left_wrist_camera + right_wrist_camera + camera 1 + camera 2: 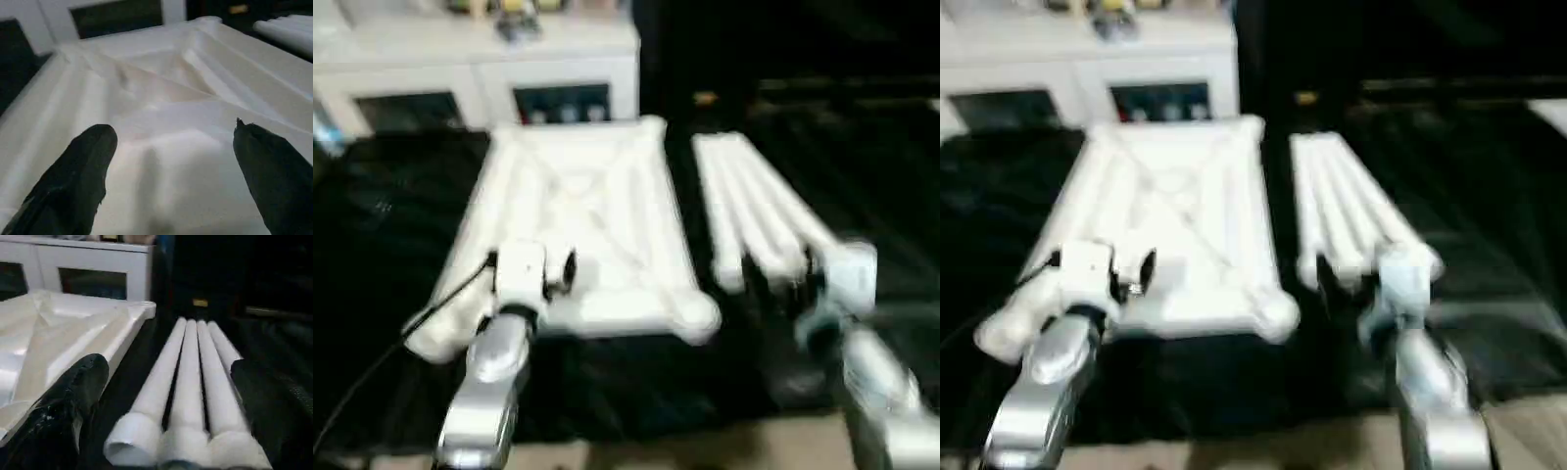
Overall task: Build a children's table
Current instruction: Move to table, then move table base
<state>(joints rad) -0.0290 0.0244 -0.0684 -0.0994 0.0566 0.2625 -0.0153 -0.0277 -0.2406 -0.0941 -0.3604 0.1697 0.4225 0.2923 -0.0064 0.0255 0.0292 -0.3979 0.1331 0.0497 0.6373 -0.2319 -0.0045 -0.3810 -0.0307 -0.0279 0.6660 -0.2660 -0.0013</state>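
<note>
So the tabletop (578,225) is lying flipped over on the black cloth (372,294) with its ribbed underside up, and the legs (188,391) are bundled side by side on the cloth just beside it. The right gripper (166,406) has its fingers spread wide with nothing in them, and the near ends of the legs sit right between the two fingers, so my read is that the step in hand is picking up the first leg. To do it well I'd say it needs to commit to one tube — the outermost one is the easy pick since the legs are touching each other and there's barely room for a finger to slide between them. Come down straight, one finger on each side of that tube, grab a bit back from the flared end so it doesn't tip when lifted. The legs' long axis runs straight away from the fingertips toward the cabinet (480,59) at the back, flared open ends pointing at the gripper. The tabletop's long side runs the same way. The left gripper (171,166) is also open and empty — fingers splayed over the near edge of the tabletop, white plastic directly ahead between them, though I can't tell if it's actually touching.
</note>
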